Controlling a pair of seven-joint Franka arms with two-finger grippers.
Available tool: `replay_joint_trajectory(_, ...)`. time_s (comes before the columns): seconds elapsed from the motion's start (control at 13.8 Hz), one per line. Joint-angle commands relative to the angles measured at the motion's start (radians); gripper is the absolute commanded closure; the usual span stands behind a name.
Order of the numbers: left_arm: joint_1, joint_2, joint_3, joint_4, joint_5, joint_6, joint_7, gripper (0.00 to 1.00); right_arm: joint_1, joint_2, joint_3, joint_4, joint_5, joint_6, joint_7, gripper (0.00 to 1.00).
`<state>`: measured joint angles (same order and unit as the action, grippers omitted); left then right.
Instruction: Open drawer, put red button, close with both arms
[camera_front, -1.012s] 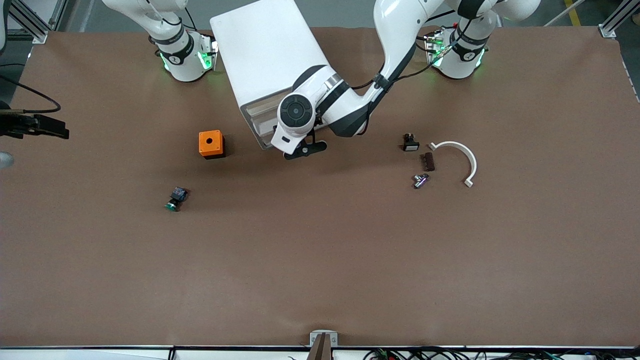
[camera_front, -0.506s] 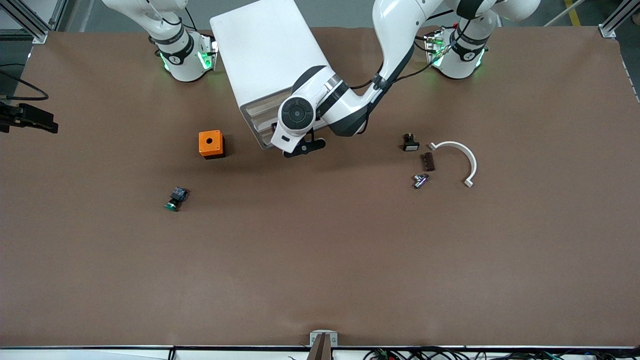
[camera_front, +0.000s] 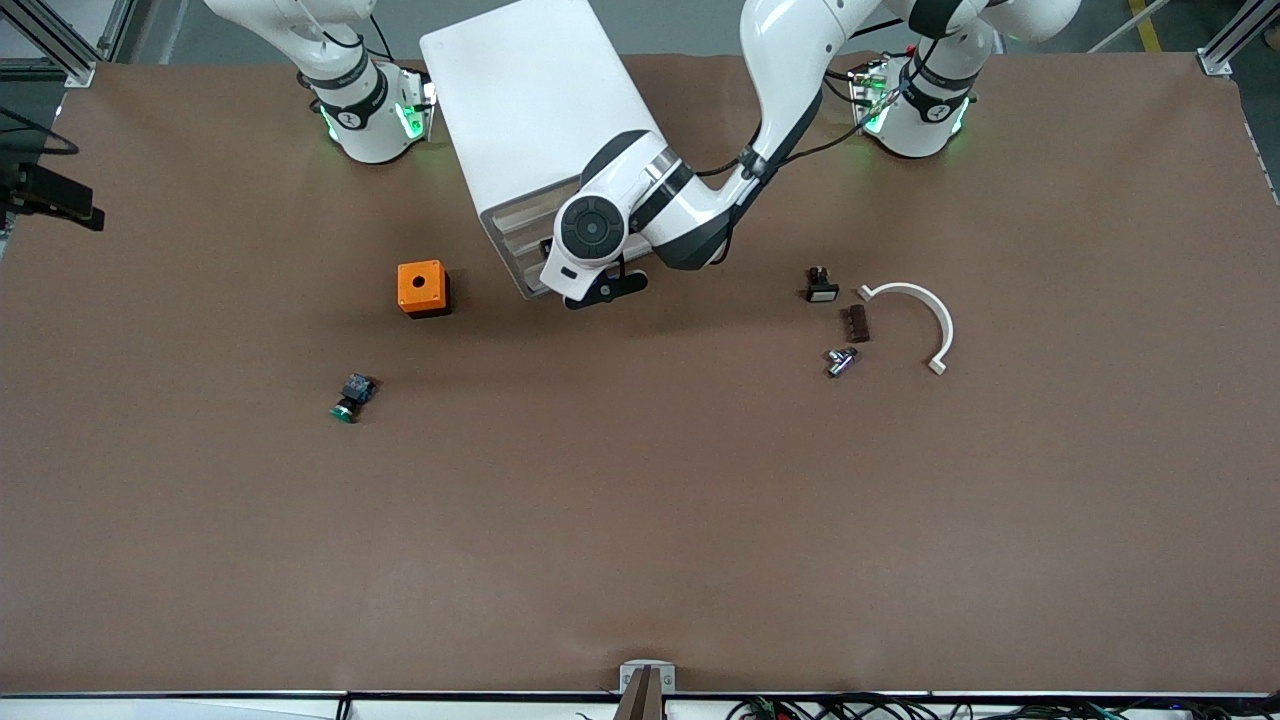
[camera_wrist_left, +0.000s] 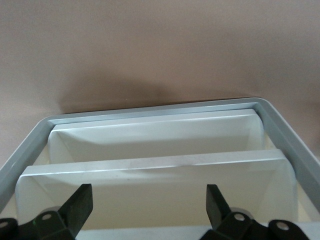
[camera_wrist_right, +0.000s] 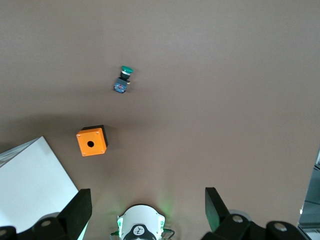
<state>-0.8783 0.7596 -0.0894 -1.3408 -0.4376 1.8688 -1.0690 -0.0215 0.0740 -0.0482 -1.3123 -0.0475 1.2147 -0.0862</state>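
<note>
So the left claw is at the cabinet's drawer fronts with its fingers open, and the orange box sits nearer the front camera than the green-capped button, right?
Not quite. The left claw is at the drawer fronts of the cabinet with fingers open, but the front view shows the green-capped button nearer that camera than the orange box, not the reverse.
</note>
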Motion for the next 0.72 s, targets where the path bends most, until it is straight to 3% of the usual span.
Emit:
replay_joint_trajectory(0.0,-0.010,-0.002,0.002,-0.004,-0.021,-0.003,0.001,0.00,-0.005,-0.057,0.005,-0.086,0.021,0.017,0.013,0.00)
replay_joint_trajectory(0.36,-0.001,-0.009,0.002,-0.001,-0.020,-0.003,0.001,0.00,-0.005,-0.223,0.005,-0.330,0.021,0.175,0.011,0.00)
replay_joint_trajectory(0.65,0.022,-0.019,0.014,0.003,-0.009,-0.003,0.001,0.00,-0.003,-0.240,0.005,-0.349,0.021,0.193,0.002,0.00)
